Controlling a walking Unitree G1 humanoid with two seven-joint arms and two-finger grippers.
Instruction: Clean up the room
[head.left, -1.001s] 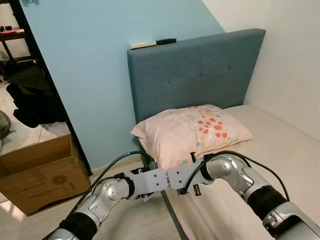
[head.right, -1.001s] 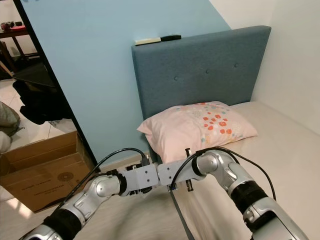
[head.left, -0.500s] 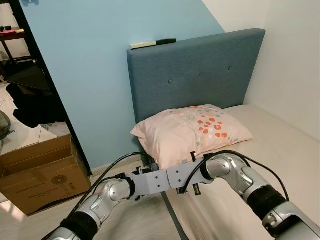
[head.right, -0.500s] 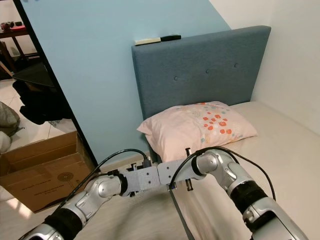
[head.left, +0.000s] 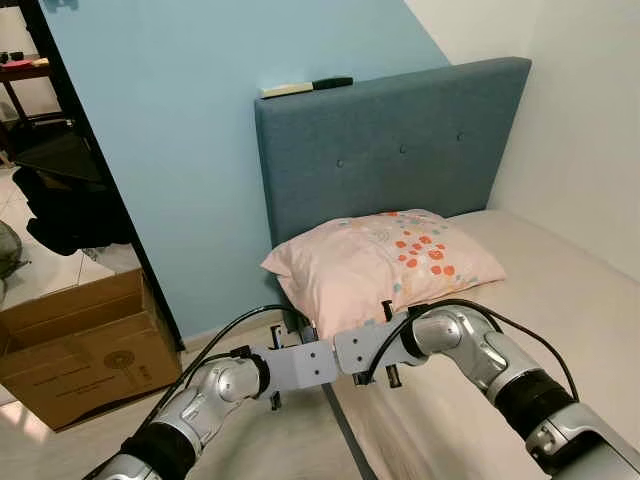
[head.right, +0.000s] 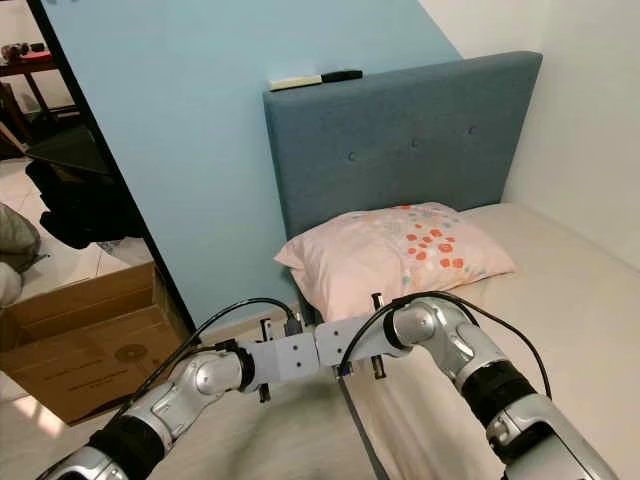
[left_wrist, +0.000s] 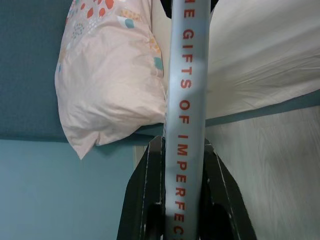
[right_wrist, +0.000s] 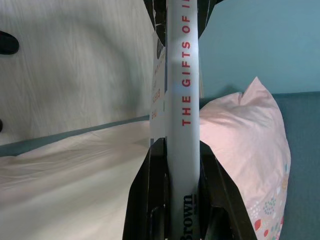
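Holding one thin grey book with red letters on its spine (left_wrist: 186, 125), gripped from both ends. Left gripper (left_wrist: 184, 200) pinched tight on one end of the spine, black fingers (left_wrist: 145, 200) pressed flat on each side. Right gripper (right_wrist: 181, 195) pinched tight on the other end, the same way.

Book up in the air, low down in front, over the side edge of the cream mattress (head.left: 540, 300) and partly over the pale wood floor (head.left: 240, 450). Long side of the book lying across, from the left arm to the right arm, spine up toward the wrist cameras. Both grippers equally near, one at each end, pointing at each other.

Pink pillow with orange spots (head.left: 385, 260) close behind the book, against the blue-grey padded headboard (head.left: 400, 150). Open brown cardboard box (head.left: 75, 345) off to the left on the floor.

Probably next: carry the book to where it belongs, one gripper letting go first.
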